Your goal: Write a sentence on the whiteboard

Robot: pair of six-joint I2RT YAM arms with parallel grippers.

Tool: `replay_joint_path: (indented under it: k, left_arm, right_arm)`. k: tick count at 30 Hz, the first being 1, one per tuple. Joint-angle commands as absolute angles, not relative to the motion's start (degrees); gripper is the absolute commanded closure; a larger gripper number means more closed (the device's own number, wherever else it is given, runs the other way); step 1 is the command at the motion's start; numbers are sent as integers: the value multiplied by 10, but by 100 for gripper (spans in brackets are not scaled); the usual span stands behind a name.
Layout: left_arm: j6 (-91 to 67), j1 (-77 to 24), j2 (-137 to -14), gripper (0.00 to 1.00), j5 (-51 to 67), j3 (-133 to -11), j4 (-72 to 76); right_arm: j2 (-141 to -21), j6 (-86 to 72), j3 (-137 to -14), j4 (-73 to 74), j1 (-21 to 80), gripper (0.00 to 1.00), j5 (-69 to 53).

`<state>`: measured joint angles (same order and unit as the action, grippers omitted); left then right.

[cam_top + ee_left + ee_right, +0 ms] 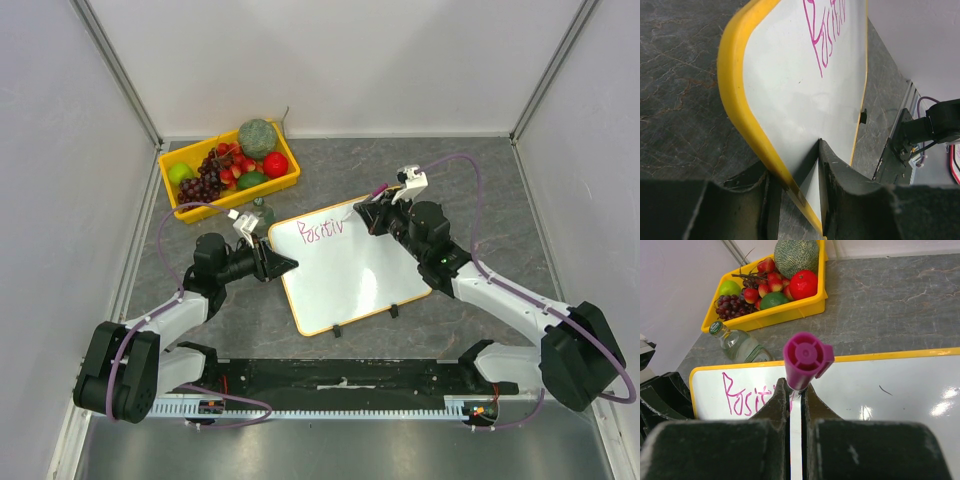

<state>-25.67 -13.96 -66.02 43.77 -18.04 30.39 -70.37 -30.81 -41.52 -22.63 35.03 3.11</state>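
- Propped up at a slant between the two arms, turned at an angle: the whiteboard (350, 270), its black feet toward the bases.
- Pinched at its left edge by the left hand (288, 264), a finger on each side of the yellow frame. Probably there to stop the board sliding under the pen's push.
- Clamped tight in the right hand (796, 392): a magenta marker (807, 357), butt end toward the wrist camera, tip sticking out past the fingers. Held over the board's far edge, at the end of the lettering.
- Written along that far edge: the sentence (322, 232), in pink, reading about "Positiv". Unfinished, judging by the bare white to its right and below.
- Just off the board's far-left corner: a small clear bottle (737, 345) with a green cap.
- Farther back: a yellow tray of fruit (245, 197).
- Nothing lying across the unwritten white. Bottle likely too far left to trouble a rightward stroke.
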Motion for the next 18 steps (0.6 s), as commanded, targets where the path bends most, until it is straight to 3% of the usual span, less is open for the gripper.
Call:
replay_joint_path:
  k: [1, 18]
  left_arm:
    - [-214, -147, -668, 98, 432, -183, 288]
    - [-214, -147, -669, 98, 432, -183, 287]
  right_arm:
    - [-684, -303, -429, -234, 347, 100, 40]
    - [-707, -297, -407, -236, 345, 100, 55]
